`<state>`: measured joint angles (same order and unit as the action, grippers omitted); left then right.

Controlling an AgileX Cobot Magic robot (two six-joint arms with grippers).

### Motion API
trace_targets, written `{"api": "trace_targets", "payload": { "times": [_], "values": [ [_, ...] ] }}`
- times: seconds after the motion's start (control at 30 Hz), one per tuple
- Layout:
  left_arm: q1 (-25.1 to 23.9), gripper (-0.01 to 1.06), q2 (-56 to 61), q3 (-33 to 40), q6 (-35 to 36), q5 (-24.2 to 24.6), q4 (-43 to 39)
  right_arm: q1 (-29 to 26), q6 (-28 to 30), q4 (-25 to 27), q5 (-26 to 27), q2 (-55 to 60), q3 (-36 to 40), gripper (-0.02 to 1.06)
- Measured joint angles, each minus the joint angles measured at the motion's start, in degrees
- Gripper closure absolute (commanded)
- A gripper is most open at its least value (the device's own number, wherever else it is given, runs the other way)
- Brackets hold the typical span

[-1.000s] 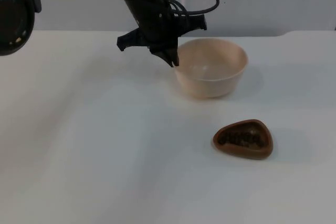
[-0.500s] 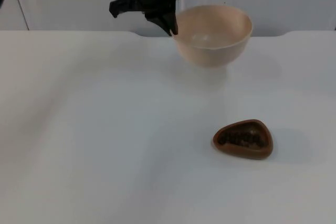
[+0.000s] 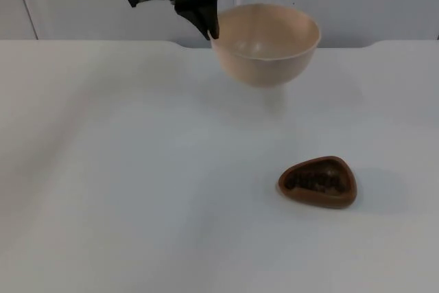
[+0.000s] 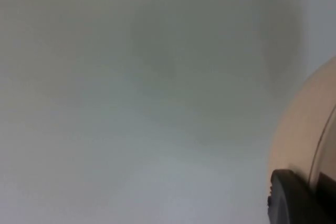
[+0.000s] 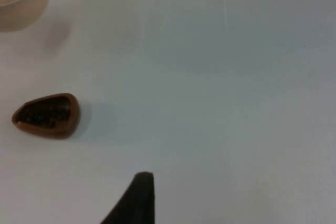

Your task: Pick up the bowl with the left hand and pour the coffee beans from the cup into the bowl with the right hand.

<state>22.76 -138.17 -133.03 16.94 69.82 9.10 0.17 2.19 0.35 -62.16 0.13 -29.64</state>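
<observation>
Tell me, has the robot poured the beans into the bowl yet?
Not yet. The left gripper has lifted the cream round bowl off the white table by its rim. The brown teardrop-shaped cup, full of dark coffee beans, sits untouched. The right gripper waits away from it. Grasping and pouring remain.

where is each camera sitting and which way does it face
Top view: fixed above, looking down and forward over the table; shows the left gripper holding the bowl aloft.
Left wrist view: on the left arm, looking along its fingertip at the bowl's wall.
Right wrist view: on the waiting right arm, facing the cup; its fingertip shows.
Top and right wrist views share bowl and cup.
</observation>
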Motion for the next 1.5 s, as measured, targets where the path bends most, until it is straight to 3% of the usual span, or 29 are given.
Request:
{"api": "trace_targets", "payload": {
  "times": [0.97,1.1,1.27,1.5],
  "values": [
    [2.39,1.05,5.90,0.12,-3.08,0.03,0.31,0.00,0.00,0.00,0.00,0.00,0.00,-0.01],
    [1.45,1.05,9.69,2.98,-3.08,0.03,0.75,0.00,0.00,0.00,0.00,0.00,0.00,-0.01],
    [1.03,1.05,17.11,14.62,-3.08,-0.10,-0.96,0.00,0.00,0.00,0.00,0.00,0.00,-0.01],
    [1.03,1.05,23.54,25.08,-4.46,-2.96,-0.96,0.00,0.00,0.00,0.00,0.00,0.00,-0.01]
  ]
}}
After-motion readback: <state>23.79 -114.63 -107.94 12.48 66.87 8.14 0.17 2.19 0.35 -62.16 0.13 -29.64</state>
